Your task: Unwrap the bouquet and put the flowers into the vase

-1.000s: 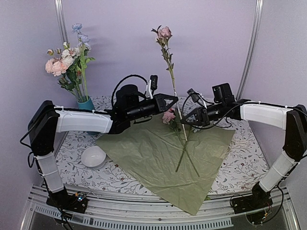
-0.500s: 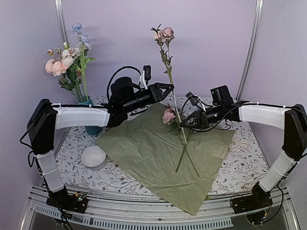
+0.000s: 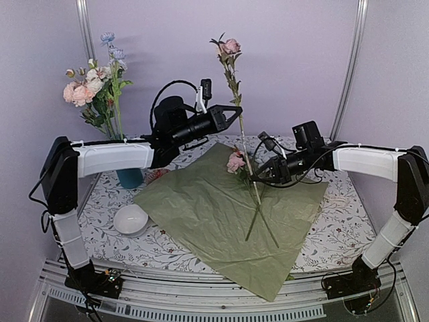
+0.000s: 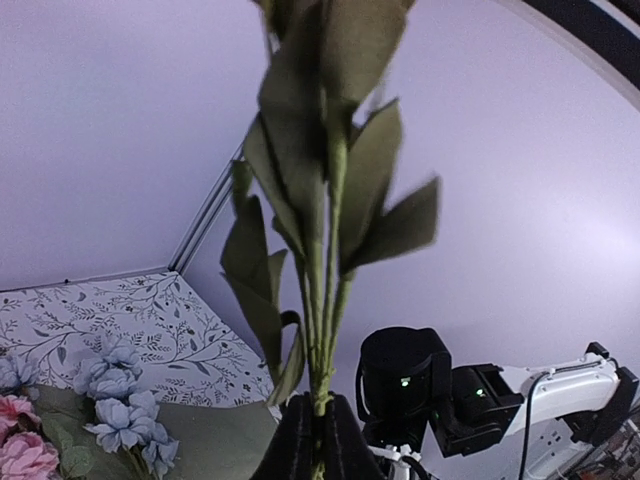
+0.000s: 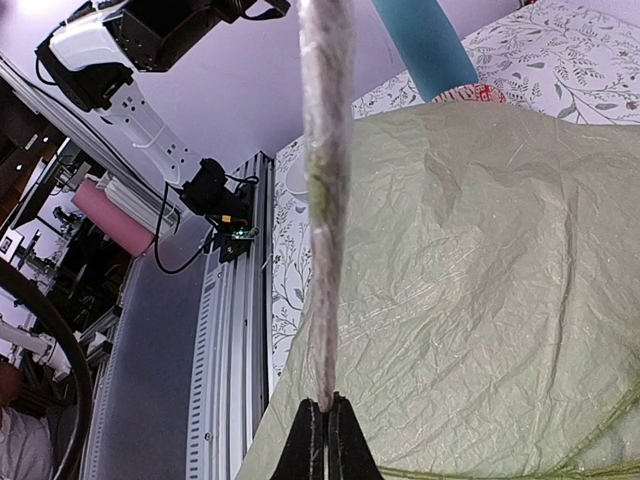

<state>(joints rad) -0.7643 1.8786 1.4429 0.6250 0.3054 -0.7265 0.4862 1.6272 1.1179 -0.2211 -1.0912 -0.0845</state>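
The flower (image 3: 231,45) rises well above both your jaws: your right gripper (image 3: 256,176) clamps its lower stem tight, and your left gripper (image 3: 238,109) pinches it higher up.

Left arm (image 3: 110,159) and right arm (image 3: 367,161) wear white shells, black joints, looping black cables
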